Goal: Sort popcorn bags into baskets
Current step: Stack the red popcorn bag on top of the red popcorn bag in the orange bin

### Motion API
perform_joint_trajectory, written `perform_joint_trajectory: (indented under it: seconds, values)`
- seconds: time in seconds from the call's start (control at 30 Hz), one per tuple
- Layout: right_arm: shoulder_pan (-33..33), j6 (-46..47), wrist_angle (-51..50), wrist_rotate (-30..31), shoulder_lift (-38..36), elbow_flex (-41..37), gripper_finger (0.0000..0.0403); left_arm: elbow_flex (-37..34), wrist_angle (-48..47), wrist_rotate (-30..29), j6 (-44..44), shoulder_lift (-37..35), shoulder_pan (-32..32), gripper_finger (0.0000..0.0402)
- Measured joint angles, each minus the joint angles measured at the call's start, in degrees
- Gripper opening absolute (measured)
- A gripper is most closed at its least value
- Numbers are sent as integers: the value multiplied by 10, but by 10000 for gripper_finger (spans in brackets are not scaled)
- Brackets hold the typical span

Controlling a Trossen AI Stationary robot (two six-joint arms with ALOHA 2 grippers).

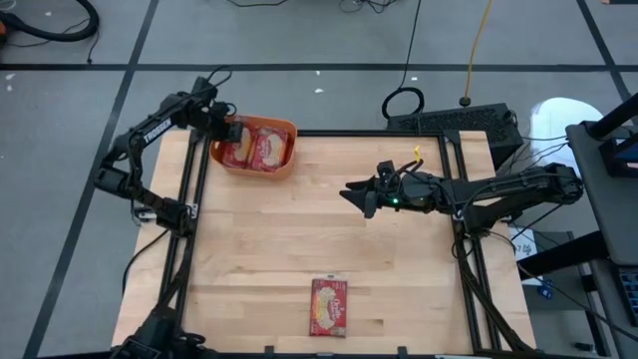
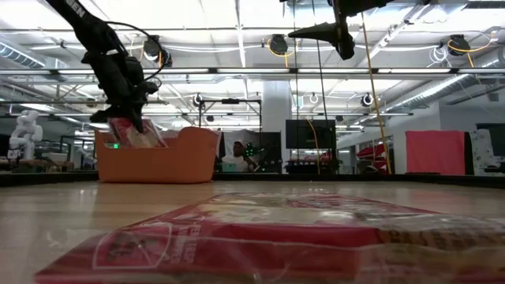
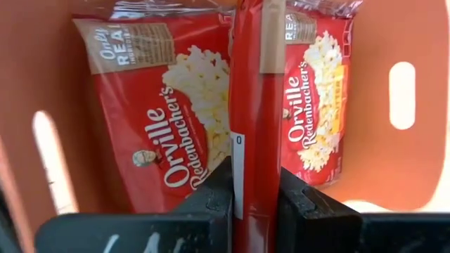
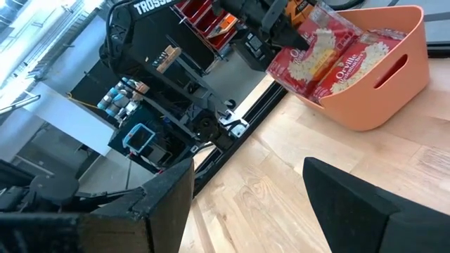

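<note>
Popcorn bags mostly sit in the orange basket [image 1: 282,160] at the table's far left corner, where the left gripper [image 3: 254,188] pinches one red bag [image 3: 254,105] edge-on between its fingers, holding it upright over the bags [image 3: 158,116] lying in the tub. That held bag hangs with its long axis running straight away from the claw, down into the basket, so by my reading the next thing needed is only a release, with no sideways travel. One more popcorn bag [image 1: 330,306] lies flat near the table's front edge, long axis pointing front to back, well apart from both arms. The right gripper [image 1: 361,196] hovers above the table's middle, jaws spread wide and holding nothing; it looks the nearer arm to that last bag, which lies toward the front from its claw.
</note>
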Motion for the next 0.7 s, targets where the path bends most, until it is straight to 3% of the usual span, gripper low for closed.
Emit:
perform_joint_trajectory:
  seconds: [0.3, 0.7]
  values:
    - [0, 2, 0, 1, 0, 0, 258, -7, 37, 14, -32, 0, 0, 64]
    - [0, 2, 0, 16, 0, 0, 258, -7, 34, -18, -41, 0, 0, 169]
